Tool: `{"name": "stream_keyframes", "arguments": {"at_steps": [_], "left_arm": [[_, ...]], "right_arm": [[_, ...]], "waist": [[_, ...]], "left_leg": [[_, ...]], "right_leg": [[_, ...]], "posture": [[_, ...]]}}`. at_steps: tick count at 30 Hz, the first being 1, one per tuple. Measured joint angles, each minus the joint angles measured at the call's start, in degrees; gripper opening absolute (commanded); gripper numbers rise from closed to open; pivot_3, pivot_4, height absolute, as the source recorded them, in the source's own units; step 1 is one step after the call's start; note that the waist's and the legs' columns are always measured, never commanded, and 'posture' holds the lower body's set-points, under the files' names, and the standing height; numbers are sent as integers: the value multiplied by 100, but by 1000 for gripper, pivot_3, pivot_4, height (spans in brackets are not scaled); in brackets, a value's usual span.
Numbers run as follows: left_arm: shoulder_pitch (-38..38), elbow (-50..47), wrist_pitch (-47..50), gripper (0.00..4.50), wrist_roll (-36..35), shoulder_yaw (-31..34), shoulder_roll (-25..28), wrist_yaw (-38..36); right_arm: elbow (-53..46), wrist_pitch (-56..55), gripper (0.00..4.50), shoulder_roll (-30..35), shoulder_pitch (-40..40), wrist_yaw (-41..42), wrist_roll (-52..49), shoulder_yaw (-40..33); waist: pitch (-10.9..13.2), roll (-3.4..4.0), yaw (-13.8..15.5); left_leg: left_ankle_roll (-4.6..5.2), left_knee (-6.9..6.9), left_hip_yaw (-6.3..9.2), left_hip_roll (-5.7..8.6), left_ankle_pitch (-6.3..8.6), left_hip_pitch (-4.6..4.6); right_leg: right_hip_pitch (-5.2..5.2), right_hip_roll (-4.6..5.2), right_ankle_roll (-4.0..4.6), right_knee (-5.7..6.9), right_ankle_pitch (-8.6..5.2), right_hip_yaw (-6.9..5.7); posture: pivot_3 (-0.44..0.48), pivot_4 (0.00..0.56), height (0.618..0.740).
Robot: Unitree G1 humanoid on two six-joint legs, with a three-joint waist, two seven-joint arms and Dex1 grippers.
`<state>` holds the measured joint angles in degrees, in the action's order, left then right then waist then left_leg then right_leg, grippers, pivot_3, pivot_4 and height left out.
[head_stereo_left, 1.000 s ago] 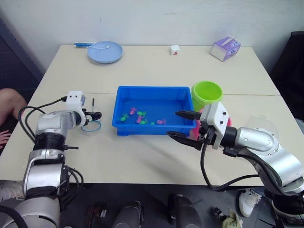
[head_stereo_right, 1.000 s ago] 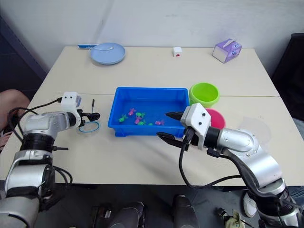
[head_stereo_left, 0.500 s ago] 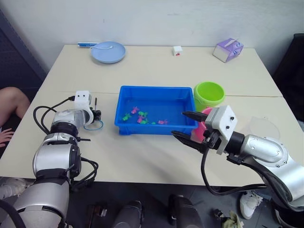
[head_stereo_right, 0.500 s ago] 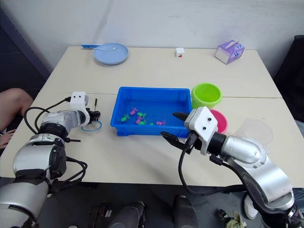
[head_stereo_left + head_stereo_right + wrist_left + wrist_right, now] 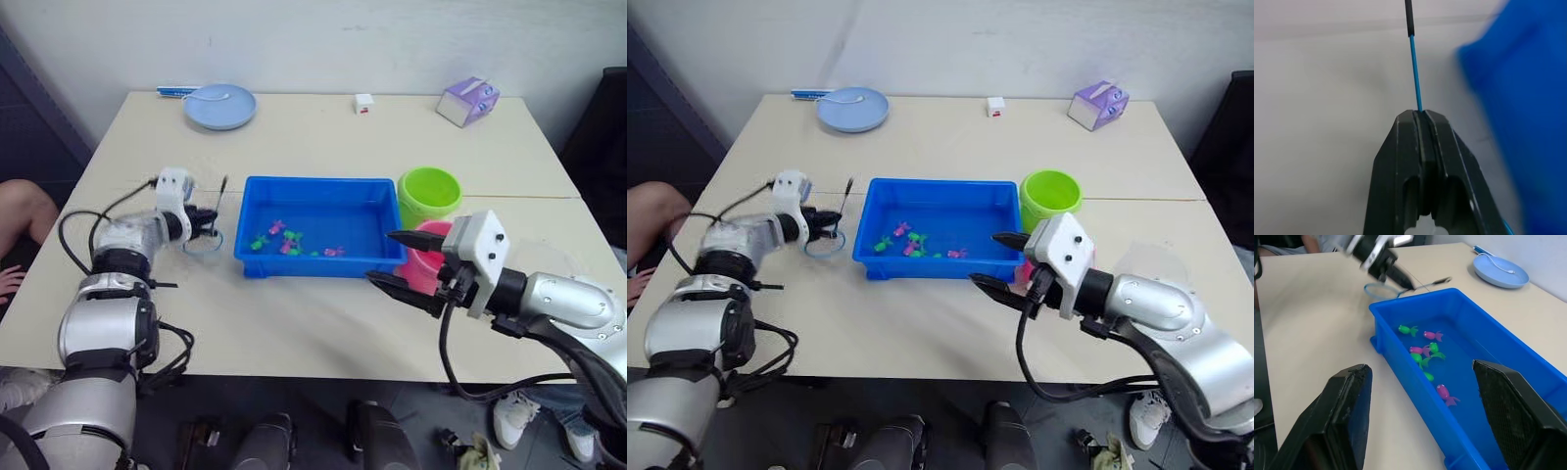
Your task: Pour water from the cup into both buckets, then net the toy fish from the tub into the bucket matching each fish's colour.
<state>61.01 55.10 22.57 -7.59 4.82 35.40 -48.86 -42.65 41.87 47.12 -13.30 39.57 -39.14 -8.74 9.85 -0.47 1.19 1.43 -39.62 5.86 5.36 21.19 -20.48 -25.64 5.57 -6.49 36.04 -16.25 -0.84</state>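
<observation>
The left gripper (image 5: pixel 1421 113) was clamped tight on the thin stick of the net (image 5: pixel 826 239), its two fingers pressed together around the blue wire with the dark handle end sticking out past them. The net's light-blue hoop hung just beside the left end of the blue tub (image 5: pixel 257 259), near the table (image 5: pixel 294 132) surface; whether it touched the table could not be told. In the tub lay several green and pink toy fish (image 5: pixel 1422 352), grouped toward the left-centre. The right gripper (image 5: pixel 399 259) was spread wide and held nothing, hovering at the tub's near right corner. Behind it stood the pink bucket (image 5: pixel 427 266), partly hidden, with the lime green bucket (image 5: pixel 428 194) just beyond it, close to the tub's right end. The clear cup (image 5: pixel 1154 262) sat to the right of the pink bucket, partly behind the right arm
</observation>
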Motion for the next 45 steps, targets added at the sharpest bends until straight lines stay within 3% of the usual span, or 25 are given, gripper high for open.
{"name": "stream_keyframes", "arguments": {"at_steps": [6,12,17,20,22,40,43,45], "left_arm": [[-954,-3218,262,78,-678,-597,661,-2400],[-1335,-5231,605,78,-1070,-1375,494,-3162],[-1332,-5469,179,78,-835,-2115,-60,-3195],[-1281,-5415,-106,0,-713,-2267,-137,-3203],[-1225,-5411,-242,0,-693,-2307,-193,-3222],[-1175,-5001,-653,0,-577,-2342,-320,-3319],[-1175,-5002,-656,0,-572,-2343,-342,-3318],[-1175,-5002,-656,0,-571,-2343,-360,-3314]], "right_arm": [[173,113,4500,238,-244,300,-392,-141],[260,331,4500,388,-410,425,-796,-206],[270,449,4500,511,-638,574,-826,-5],[386,459,3677,546,-706,667,-739,264],[490,450,2800,548,-770,713,-588,459],[487,289,2800,672,-893,1042,40,884],[492,198,2054,671,-936,1056,209,1070],[494,185,1001,671,-942,1089,266,1088]], "waist": [[1,2,-53],[1,2,38],[1,2,31],[2,2,3],[2,3,11],[2,3,34],[2,3,32],[2,2,35]], "left_leg": [[1,0,8,-6,1,2],[6,-16,13,-2,4,-1],[6,-16,12,-3,4,-1],[6,-12,8,-6,4,-1],[6,-14,8,-6,4,-1],[6,-24,10,-3,4,-4],[7,-24,10,-2,4,-4],[7,-24,10,-2,4,-4]], "right_leg": [[7,2,0,-6,0,34],[16,4,0,-10,0,40],[15,2,0,-10,0,39],[10,-2,0,-9,0,43],[9,-1,1,-10,0,43],[11,1,0,-12,0,41],[11,1,0,-13,0,41],[11,1,0,-13,0,40]], "posture": [[0,150,740],[0,150,740],[0,150,740],[0,150,740],[0,150,740],[0,150,740],[0,150,740],[0,150,740]]}}
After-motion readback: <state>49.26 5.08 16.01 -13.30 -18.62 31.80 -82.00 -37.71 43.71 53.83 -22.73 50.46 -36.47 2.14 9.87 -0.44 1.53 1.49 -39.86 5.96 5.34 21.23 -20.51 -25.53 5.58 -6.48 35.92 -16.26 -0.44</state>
